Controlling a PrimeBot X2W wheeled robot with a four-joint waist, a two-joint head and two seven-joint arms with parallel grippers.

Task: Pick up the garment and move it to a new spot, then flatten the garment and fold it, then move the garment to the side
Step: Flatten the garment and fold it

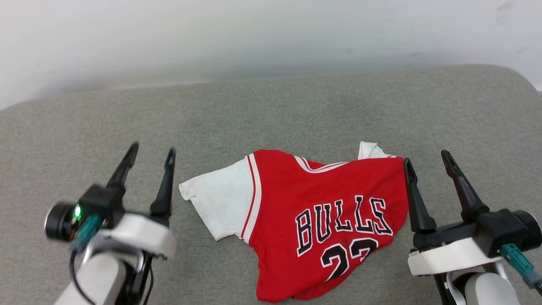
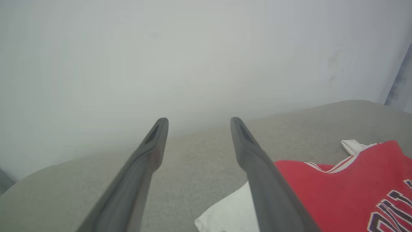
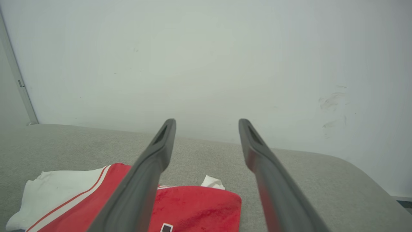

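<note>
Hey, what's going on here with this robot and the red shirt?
A two-armed robot is set up to handle a red jersey-style shirt with white short sleeves, which lies rumpled on a grey fabric-covered surface. The left gripper and the right gripper sit on either side of the shirt, both open and holding nothing. The shirt has not been picked up, flattened or folded yet.

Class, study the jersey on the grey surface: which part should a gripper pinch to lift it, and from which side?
Probably the white sleeve of the jersey, approached from the robot's left by the open left gripper: it sticks out flat and free of the bunched red body, nearest that gripper.
</note>
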